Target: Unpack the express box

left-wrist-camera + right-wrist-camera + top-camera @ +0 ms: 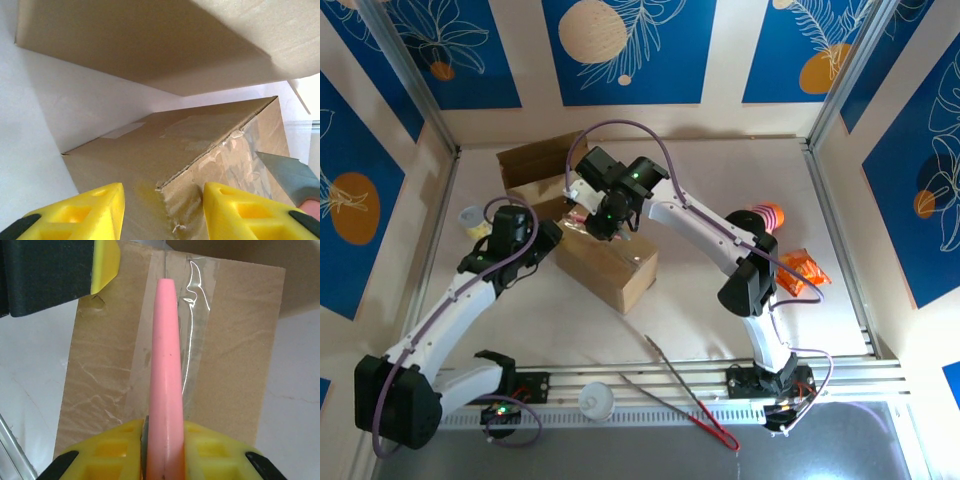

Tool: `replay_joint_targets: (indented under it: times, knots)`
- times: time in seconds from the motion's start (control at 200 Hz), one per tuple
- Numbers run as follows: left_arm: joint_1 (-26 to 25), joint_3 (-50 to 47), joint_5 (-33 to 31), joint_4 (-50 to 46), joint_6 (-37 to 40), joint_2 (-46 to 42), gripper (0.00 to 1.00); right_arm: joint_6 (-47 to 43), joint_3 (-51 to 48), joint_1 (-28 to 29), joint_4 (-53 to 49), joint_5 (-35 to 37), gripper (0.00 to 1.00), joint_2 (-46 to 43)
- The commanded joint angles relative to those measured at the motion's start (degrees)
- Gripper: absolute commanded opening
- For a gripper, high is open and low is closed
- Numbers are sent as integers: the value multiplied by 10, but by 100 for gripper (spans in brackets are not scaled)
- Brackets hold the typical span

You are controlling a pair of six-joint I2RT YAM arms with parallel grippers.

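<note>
**If the box slips, the cut goes wherever it likes**

Although the tongs near the arm bases lie well out of the way, trouble could start at the middle of the table, where the express box lies still taped along its top. The right hand is clamped on a pink-handled cutter, whose handle end points along the tape seam toward the box's far end. Driven too deep, it could slice whatever is packed under the lid. Held too flat, it would likely skate over the glossy tape and leave the seam whole. The handle looks smooth and narrow between the yellow pads, so a hard push might twist it in the grip and steer the edge into bare cardboard.

Farther along, the left hand has its jaws apart, straddling a corner of the box. I cannot tell whether it presses hard enough to pin the box. If it does not, the box would probably slide or swing on the smooth table under the cutting force. The grey blade shows just beside one of that hand's fingers, so a slip could run steel into it. Beyond, a second piece of brown cardboard lies just behind the box and could snag either wrist.
</note>
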Motion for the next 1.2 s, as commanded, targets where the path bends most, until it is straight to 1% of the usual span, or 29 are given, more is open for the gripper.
replay_joint_targets:
  times: [0.0, 0.06, 0.105, 0.21, 0.255, 0.29, 0.465, 0.76, 0.91, 0.98, 1.07, 1.195]
  knots:
    - [7, 3, 12, 1, 15, 5, 45, 15, 17, 5, -6, 9, 0, 0]
    - [7, 4, 17, 3, 15, 1, 45, 19, 17, 5, -6, 11, 0, -1]
    - [8, 4, 22, 6, 15, -3, 49, 22, 17, 5, -5, 12, 0, -2]
    - [7, 5, 32, 10, 10, -15, 68, 31, 16, 5, -4, 18, 0, -3]
    - [8, 5, 33, 11, 8, -21, 73, 35, 16, 6, -4, 20, 0, -4]
    - [8, 5, 33, 13, 6, -24, 75, 37, 15, 5, -4, 20, 0, -5]
    - [7, 3, 24, 21, 7, -21, 73, 44, 2, 5, 4, 25, 0, -14]
    - [7, -18, 48, 85, -4, 12, 73, 48, -11, 1, 3, 25, 0, -28]
    - [7, -21, 38, 74, -1, 16, 72, 51, -14, -1, 2, 27, 0, -29]
    - [8, -26, 28, 61, 2, 13, 70, 51, -14, -1, 1, 26, 0, -30]
    - [7, -38, 22, 56, 2, 8, 63, 51, -14, -2, 0, 24, 0, -32]
    - [8, -56, 23, 57, -1, 5, 62, 49, -13, -2, -2, 20, 0, -34]
